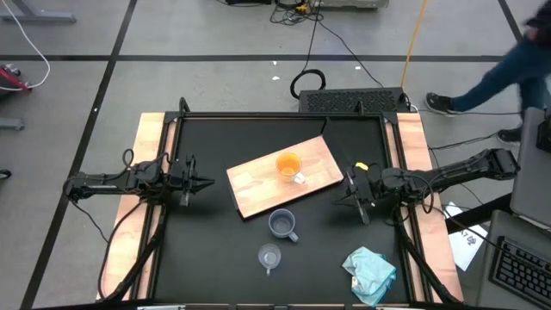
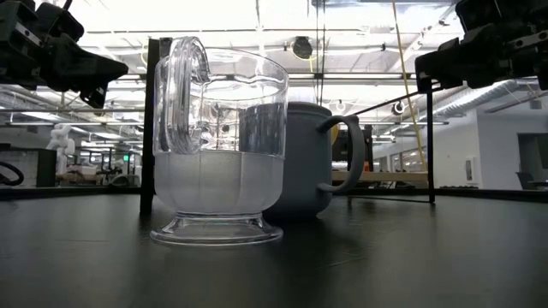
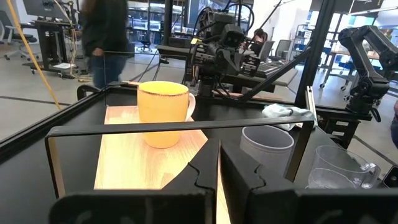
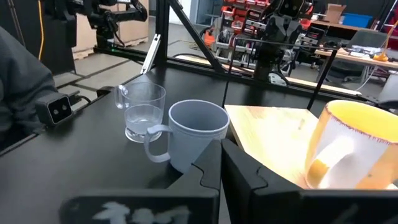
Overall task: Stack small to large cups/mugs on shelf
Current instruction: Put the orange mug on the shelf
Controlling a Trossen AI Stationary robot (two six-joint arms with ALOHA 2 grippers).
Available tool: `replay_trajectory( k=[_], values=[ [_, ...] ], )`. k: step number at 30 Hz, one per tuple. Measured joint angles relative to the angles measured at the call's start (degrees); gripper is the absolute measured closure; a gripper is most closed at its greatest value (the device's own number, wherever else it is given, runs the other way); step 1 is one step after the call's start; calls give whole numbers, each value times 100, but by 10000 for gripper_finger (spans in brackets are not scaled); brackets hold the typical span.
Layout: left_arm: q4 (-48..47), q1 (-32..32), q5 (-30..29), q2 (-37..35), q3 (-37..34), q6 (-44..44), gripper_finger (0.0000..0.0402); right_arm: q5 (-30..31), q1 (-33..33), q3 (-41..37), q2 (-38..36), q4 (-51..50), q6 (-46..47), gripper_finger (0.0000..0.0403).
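You have the black table (image 1: pixel 207 258) under both arms, with the shelf (image 1: pixel 258 185), a light-wood board, lying tilted at its centre, its long axis running from about 8 o'clock to 2 o'clock. The pale teal cloth (image 1: pixel 370 271) sits crumpled at roughly 5 o'clock from the table's middle, near the front right corner and well apart from the cups.

Your orange mug (image 1: pixel 287 164) stands upright on the shelf, toward its 2 o'clock half, white handle pointing to about 4 o'clock. The blue-grey mug (image 1: pixel 281 223) stands on the bare tabletop at 6 o'clock from the orange one, just off the board's front edge, its handle toward 5 o'clock. The clear glass cup (image 1: pixel 269 256) is further along at 6 o'clock, near the blue-grey mug but apart from it; in the low view the glass cup (image 2: pixel 218 154) fills the foreground with the blue-grey mug (image 2: pixel 308 162) right behind it.

Your left gripper (image 1: pixel 205 182) hovers at 9 o'clock of the board, fingers brought together and holding nothing, pointing at the shelf. Your right gripper (image 1: pixel 343 200) sits at 3 o'clock, just beside the board's right end, its fingers likewise closed together on nothing.

At the 2 o'clock corner of the floor beyond the table you can see a person's legs (image 1: pixel 499 77).
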Motion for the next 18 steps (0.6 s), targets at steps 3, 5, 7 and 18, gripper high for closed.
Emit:
replay_trajectory(
  k=[3, 5, 7, 18],
  values=[
    [0, 0, 0, -1, 0, 1, 385, -2, 0, 0, 0, -3, -67, 403],
    [0, 0, 0, -2, 0, 1, 385, -4, 0, 0, 0, -3, -115, 403],
    [0, 0, 0, -1, 0, 1, 385, -4, 0, 0, 0, -1, -244, 403],
    [-2, 0, 0, 0, 2, 2, 385, -6, 0, 0, 0, 204, -410, 403]
  ],
)
